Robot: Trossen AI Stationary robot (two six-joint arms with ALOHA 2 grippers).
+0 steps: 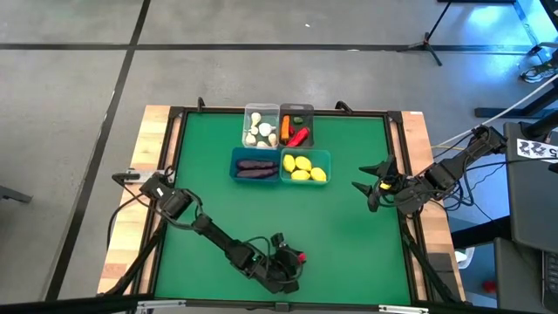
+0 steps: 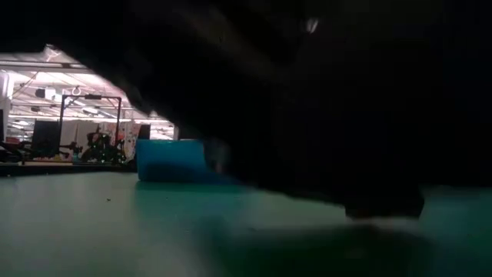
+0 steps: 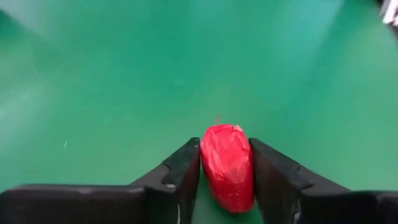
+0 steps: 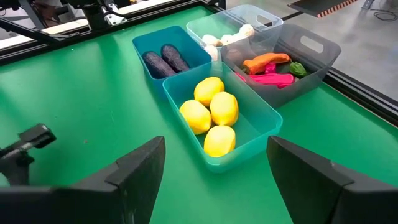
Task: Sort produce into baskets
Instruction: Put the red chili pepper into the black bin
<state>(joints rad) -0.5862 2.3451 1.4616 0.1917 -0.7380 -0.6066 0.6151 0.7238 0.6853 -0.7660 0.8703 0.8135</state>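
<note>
Four baskets cluster at the table's far middle: a clear one (image 1: 261, 126) with white garlic, a dark grey one (image 1: 296, 127) with an orange carrot, a red chili and a green piece, a teal one (image 1: 255, 165) with two purple eggplants, and a teal one (image 1: 306, 166) with several lemons. My left gripper (image 1: 295, 260) is near the table's front edge, shut on a red chili pepper (image 3: 227, 165). My right gripper (image 1: 366, 187) is open and empty at the table's right side, facing the baskets. My left gripper pinches the red chili pepper by its two long sides (image 3: 205, 163) between its two fingers (image 3: 182, 171). The fingers lie along the pepper, one on each side, and its free end sticks out past the fingertips. I cannot tell whether it rests on the green mat.
The green mat (image 1: 349, 235) lies open between my left gripper and the baskets. A black frame (image 1: 410, 201) borders the mat, with wooden table edges outside it. In the low view a dark arm fills most of the picture.
</note>
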